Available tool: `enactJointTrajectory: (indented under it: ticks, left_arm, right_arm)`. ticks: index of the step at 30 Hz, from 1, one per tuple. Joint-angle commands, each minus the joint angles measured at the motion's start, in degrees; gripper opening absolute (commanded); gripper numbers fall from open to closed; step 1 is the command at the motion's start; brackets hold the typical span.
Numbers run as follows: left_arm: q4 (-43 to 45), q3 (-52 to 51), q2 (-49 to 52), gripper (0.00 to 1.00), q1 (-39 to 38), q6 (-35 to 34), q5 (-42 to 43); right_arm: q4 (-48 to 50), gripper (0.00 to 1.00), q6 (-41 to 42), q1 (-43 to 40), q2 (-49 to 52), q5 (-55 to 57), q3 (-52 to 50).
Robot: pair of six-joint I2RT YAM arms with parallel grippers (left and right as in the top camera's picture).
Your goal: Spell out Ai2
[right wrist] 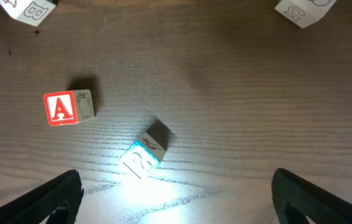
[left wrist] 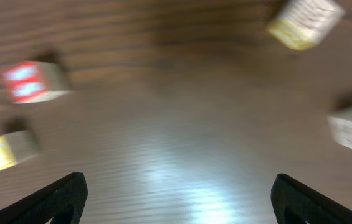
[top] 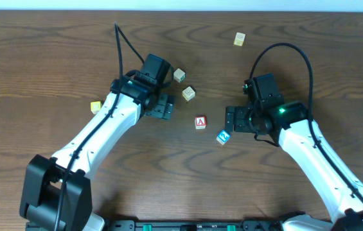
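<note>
A block (top: 200, 122), its red letter face up, lies near the middle of the desk (top: 40, 64). A blue block (right wrist: 143, 152) sits just beside it at 4 o'clock, apart from it and turned corner-on. Its mark may be the 2, but I cannot read it for certain.

The right tool (top: 232, 119) hangs at 3 o'clock of the A block, fingers spread wide with nothing between them. In its wrist view the blue block lies just ahead of the gap. The left tool (top: 163, 108) is at 10 o'clock, also spread wide and empty; its wrist view is blurred. Two pale blocks (top: 184, 85) lie at 11 o'clock, a yellow block (top: 96, 106) well off at 9 o'clock, and a lone pale block (top: 239, 39) far out at 1 o'clock. I can read a B on one of the pale blocks.

The step in hand looks like the right arm taking the blue block. To do it well:

- Turn the wrist until the fingers face two flat sides, not the corners.
- Centre the block in the gap, then come straight down.
- Keep clear of the A block at 10 o'clock of the blue block, so the word's first letter is not nudged.
- Close low on the block.
- Leave room at 3 o'clock of the A for the i.
</note>
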Motion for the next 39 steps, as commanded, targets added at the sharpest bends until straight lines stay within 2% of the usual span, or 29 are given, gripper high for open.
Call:
enactJointTrajectory:
  ticks: [1,6,9,10,13,14,18,20,24,25,28,31,35,39]
  left_arm:
    - [-1.1,0.2,0.3,0.95,2.5,3.2,-8.3]
    - [0.5,0.2,0.4,0.95,10.2,26.2,-6.6]
    - [2.7,0.2,0.5,0.95,16.6,31.8,-2.6]
    - [2.6,0.2,0.5,0.95,18.7,34.4,1.8]
    - [1.9,0.2,1.0,0.95,26.3,40.6,23.2]
    - [2.0,0.2,1.6,0.95,28.2,42.6,28.0]
    - [3.4,0.2,4.2,0.95,30.8,43.9,27.6]
    - [4.7,0.2,5.3,0.95,30.8,41.1,27.9]
    - [8.8,0.2,7.7,0.96,29.6,17.2,27.1]
    - [8.9,0.2,8.6,0.96,29.2,14.8,26.6]
    - [9.1,0.2,10.8,0.96,27.7,14.1,20.0]
    - [10.1,0.2,14.1,0.95,25.6,9.0,10.8]
    - [10.9,0.2,15.9,0.96,23.9,6.4,10.6]
    - [16.5,0.2,16.1,0.96,23.1,0.8,6.2]
  right_arm:
    - [-0.2,0.99,1.6,0.3,-0.6,1.3,-0.2]
    - [-2.0,0.99,1.4,0.3,-0.6,1.3,-0.2]
    - [-3.6,0.99,1.2,0.3,-0.6,1.2,-0.2]
    - [-4.0,0.99,1.2,0.3,-0.6,1.2,-0.2]
    - [-4.0,0.99,1.2,0.3,-0.6,1.3,-0.2]
    - [-4.0,0.99,1.2,0.3,-0.6,1.3,-0.2]
    - [-4.0,0.99,1.2,0.3,-0.6,1.3,-0.2]
    - [-4.0,0.99,1.3,0.3,-0.6,1.3,-0.2]
    - [-4.0,0.99,2.3,0.3,-0.6,1.3,-0.2]
    - [-4.0,0.99,2.3,0.3,-0.6,1.3,-0.2]
    - [-4.1,0.99,2.3,0.3,-0.6,1.3,-0.2]
    - [-4.5,0.99,2.3,0.3,-0.6,1.3,-0.2]
    - [-4.9,0.99,2.3,0.3,-0.6,1.3,-0.2]
    - [-5.0,0.99,2.3,0.3,-0.6,1.5,-0.2]
